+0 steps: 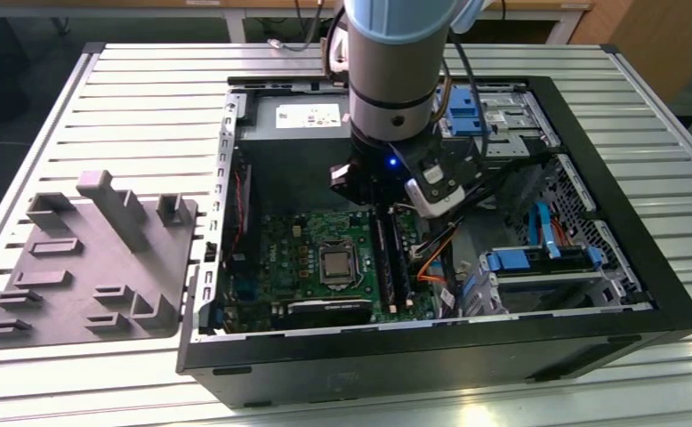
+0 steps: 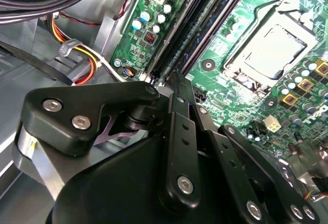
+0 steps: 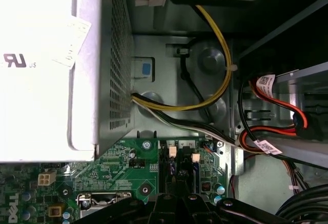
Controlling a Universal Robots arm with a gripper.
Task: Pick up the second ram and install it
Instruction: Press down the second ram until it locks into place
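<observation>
1. In the exterior view, the gripper (image 1: 384,203) is lowered into the open computer case (image 1: 631,294), directly above the memory slots (image 1: 391,258) of the green motherboard (image 1: 293,258). A dark stick, judged to be the second ram (image 1: 384,245), lies along those slots beneath the gripper, so the arm is placed for seating it. Whether it is fully pressed home cannot be told. The grey plastic tray (image 1: 85,258) with upright blocks lies on the ribbed metal counter (image 1: 144,98), well apart on the exterior view's left.

2. In the second wrist view, the fingers (image 2: 180,131) are seen drawn narrow, close together, their tips at the end of the long black slots (image 2: 205,24). Nothing is pinched between them. The processor socket (image 2: 266,55) is seen beside the slots.

3. In the first wrist view, the slot ends (image 3: 179,165) appear just ahead of the gripper's dark linkage (image 3: 179,208). The pale power supply (image 3: 46,65) and a yellow cable bundle (image 3: 218,55) are set against the case wall behind.
</observation>
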